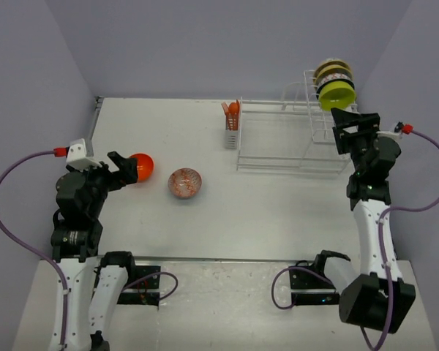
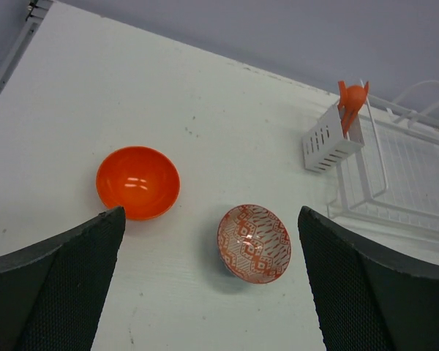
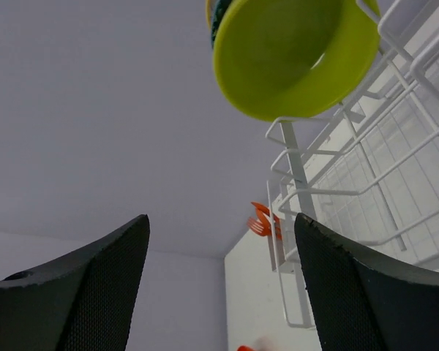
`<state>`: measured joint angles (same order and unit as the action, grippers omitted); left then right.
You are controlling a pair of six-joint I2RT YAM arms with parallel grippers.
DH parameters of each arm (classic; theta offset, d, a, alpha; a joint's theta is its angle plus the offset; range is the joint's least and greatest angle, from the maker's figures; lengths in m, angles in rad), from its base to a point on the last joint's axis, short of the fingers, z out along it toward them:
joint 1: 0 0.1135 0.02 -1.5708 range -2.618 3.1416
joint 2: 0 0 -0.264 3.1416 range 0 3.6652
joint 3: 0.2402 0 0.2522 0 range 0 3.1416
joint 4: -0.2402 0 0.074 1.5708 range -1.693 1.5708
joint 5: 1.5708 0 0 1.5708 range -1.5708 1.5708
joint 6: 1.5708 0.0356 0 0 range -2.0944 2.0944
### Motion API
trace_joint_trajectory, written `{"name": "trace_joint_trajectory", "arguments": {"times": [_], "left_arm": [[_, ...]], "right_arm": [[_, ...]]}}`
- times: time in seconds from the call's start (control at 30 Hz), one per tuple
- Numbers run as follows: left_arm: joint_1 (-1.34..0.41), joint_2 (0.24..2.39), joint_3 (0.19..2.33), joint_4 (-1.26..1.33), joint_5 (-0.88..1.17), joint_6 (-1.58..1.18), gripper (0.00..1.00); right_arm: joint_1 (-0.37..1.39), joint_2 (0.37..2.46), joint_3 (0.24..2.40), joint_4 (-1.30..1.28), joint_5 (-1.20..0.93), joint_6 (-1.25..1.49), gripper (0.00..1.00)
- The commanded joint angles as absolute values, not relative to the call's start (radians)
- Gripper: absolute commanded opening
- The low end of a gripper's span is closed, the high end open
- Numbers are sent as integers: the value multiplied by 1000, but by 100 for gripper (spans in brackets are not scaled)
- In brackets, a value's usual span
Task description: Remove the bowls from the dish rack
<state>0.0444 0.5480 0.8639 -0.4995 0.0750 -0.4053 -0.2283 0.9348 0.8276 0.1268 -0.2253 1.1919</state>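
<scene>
- Currently left hand (image 2: 211, 216) spread, empty, over orange bowl (image 2: 137, 181) and patterned bowl (image 2: 254, 243), both on worktop (image 2: 168, 95) towards its left edge.
- Right hand (image 3: 221, 218) spread, empty, near lime-green bowl (image 3: 289, 51) standing in dish rack (image 3: 366, 183), far right corner.
- Judged step: fetching it. Next: pinch rim, lift clear.

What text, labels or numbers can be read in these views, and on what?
None readable in any view.
Patterned bowl: geometric print only, no lettering.
Orange bowl, green bowl, rack: no markings visible.
</scene>
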Motion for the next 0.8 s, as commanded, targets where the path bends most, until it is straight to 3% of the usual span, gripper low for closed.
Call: {"name": "trace_joint_trajectory", "arguments": {"times": [0.0, 0.1, 0.17, 0.2, 0.37, 0.77], "left_arm": [[11, 534, 841, -537, 64, -345, 100], [-15, 529, 836, -520, 6, -348, 100], [-15, 528, 801, -486, 12, -354, 100], [-15, 534, 795, -480, 49, -351, 100], [-29, 509, 787, -477, 63, -353, 100], [-54, 519, 781, -465, 84, -350, 100]], "right_arm": [[-233, 1030, 816, 429, -259, 1345, 79], [-233, 1068, 801, 511, -230, 1350, 64], [-232, 1110, 804, 525, -232, 1365, 63], [-232, 1124, 799, 541, -232, 1370, 56], [-232, 1196, 782, 692, -218, 1379, 45], [-232, 1232, 806, 699, -108, 1374, 43]]}}
